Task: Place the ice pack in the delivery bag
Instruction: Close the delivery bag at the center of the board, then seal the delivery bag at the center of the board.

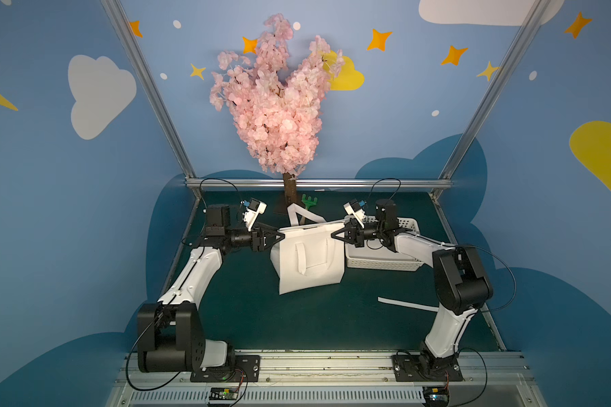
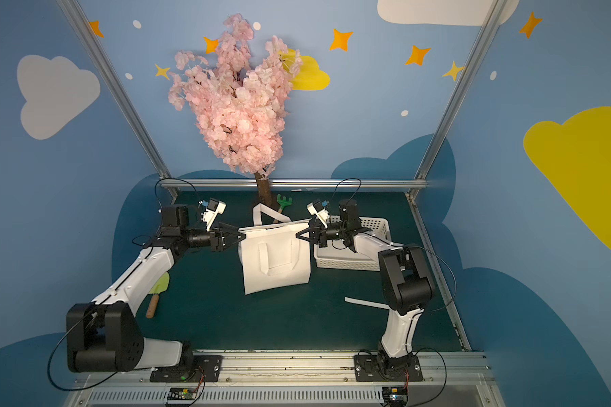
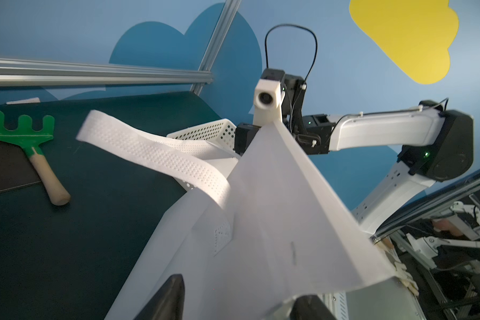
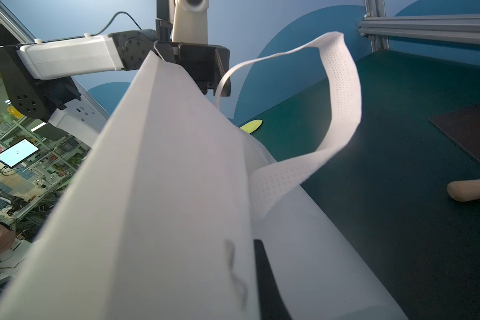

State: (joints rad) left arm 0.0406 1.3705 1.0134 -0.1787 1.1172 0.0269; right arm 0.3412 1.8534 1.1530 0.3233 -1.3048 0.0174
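With my left gripper [image 1: 277, 236] parted at 9 o'clock of the white boxy fabric delivery bag [image 1: 311, 262], centre worktop [image 1: 297, 317], and my right gripper [image 1: 334, 234] clamped on its 3 o'clock corner, one-sided support may collapse it; ice pack unseen.

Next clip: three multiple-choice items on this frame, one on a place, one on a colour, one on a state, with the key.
1. Where does the white basket stand?
A. beside the delivery bag, under the right arm
B. under the left arm
C. on the front rail

2. What colour is the rake's head?
A. red
B. green
C. blue

3. How is the right claw?
A. open over the table
B. shut on the bag's top corner
C. shut on the rake

Key: A, the right arm reaches over it; B, green prongs show; B, its tips pinch the bag's edge.
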